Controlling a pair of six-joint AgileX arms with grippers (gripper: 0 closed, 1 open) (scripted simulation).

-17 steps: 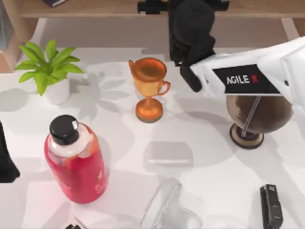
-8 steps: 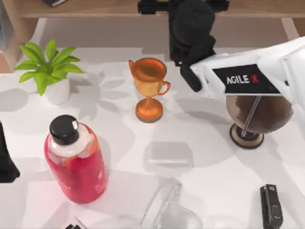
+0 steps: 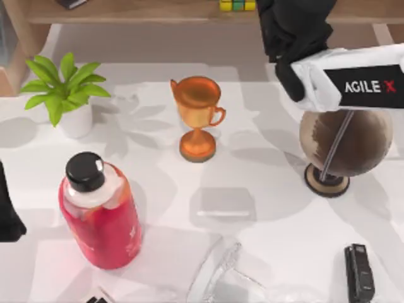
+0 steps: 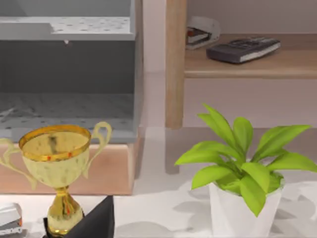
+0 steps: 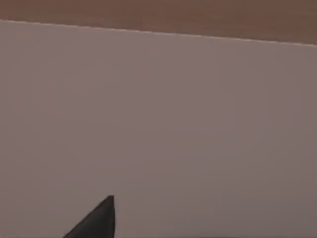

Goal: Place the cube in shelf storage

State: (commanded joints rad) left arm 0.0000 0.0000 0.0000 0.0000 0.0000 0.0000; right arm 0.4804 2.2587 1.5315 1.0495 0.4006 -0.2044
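The cube [image 3: 237, 5], with yellow and green tiles, rests on the long board of the light-brown shelf storage [image 3: 126, 11] at the back edge of the top view. My right gripper [image 3: 291, 28] hangs just to the right of it, apart from the cube, holding nothing. In the right wrist view one dark fingertip [image 5: 101, 218] shows against a plain wall under a brown board. My left gripper [image 3: 6, 214] is parked at the table's left edge; one of its fingertips [image 4: 96, 220] appears in the left wrist view, facing the shelf storage [image 4: 237, 64].
On the white table stand an orange trophy [image 3: 197, 117], a potted plant [image 3: 63, 95], a red bottle [image 3: 100, 211] and a brown globe [image 3: 341, 148] under my right arm. A translucent grey block [image 3: 222, 205], a clear glass object [image 3: 227, 278] and a black device [image 3: 360, 271] lie nearer the front.
My right arm has swung to the right and drawn away from the shelf board, uncovering the cube, which now sits free on the board. The left arm has not moved.
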